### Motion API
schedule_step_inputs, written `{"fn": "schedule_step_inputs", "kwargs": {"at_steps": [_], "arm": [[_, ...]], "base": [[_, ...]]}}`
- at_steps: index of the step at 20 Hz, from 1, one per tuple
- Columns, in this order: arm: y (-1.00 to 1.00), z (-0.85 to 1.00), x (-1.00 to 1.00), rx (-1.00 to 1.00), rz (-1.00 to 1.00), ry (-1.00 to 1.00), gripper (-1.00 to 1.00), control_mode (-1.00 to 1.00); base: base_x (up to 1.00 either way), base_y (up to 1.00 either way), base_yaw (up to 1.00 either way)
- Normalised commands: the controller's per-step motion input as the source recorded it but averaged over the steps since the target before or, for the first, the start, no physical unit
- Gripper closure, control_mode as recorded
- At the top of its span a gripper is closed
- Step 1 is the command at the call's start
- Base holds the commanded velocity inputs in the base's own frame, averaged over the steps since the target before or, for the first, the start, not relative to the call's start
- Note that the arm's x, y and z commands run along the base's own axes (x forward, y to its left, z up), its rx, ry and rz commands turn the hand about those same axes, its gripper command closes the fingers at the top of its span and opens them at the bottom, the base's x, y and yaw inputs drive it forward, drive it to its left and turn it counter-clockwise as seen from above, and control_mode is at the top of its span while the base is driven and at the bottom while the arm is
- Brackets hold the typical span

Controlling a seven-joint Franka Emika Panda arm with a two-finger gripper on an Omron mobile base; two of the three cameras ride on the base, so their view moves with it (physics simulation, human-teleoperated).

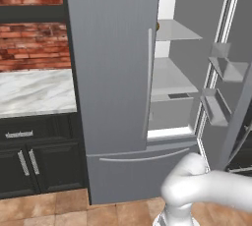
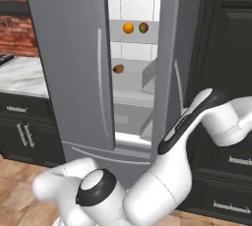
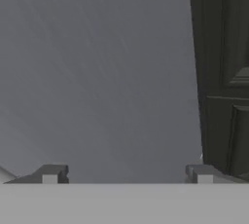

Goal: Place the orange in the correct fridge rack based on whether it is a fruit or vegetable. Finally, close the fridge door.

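The orange (image 2: 128, 28) sits on the fridge rack (image 2: 129, 37); the hand (image 3: 126, 175), fingers spread and empty, faces the open fridge door (image 3: 97, 72) and could slip off, leaving it ajar

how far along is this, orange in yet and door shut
Done: the orange sits on the fridge rack beside a red-green fruit; a brown item lies one shelf down. In hand: the gripper is open and empty, facing the grey outer face of the fridge door. Left: that door stands open.
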Motion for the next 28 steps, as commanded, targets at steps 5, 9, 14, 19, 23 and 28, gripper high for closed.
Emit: {"fn": "schedule_step_inputs", "kwargs": {"at_steps": [5,9,14,19,23,28], "arm": [[1.00,0.13,0.34,0.00,0.00,-0.06,-1.00,-1.00],[1.00,0.08,0.27,0.00,-0.08,-0.11,-1.00,-1.00],[1.00,0.22,0.51,0.01,-0.15,-0.10,-1.00,-1.00],[1.00,0.27,0.62,0.08,-0.15,-0.06,-1.00,-1.00],[0.75,0.30,0.81,0.11,-0.11,-0.02,-1.00,-1.00],[0.42,0.43,0.80,0.09,-0.13,0.00,-1.00,-1.00]], "base": [[0.00,0.00,0.00],[0.00,0.00,0.00],[0.00,0.00,0.00],[0.00,0.00,0.00],[0.00,0.00,0.00],[0.00,0.00,0.00]]}}
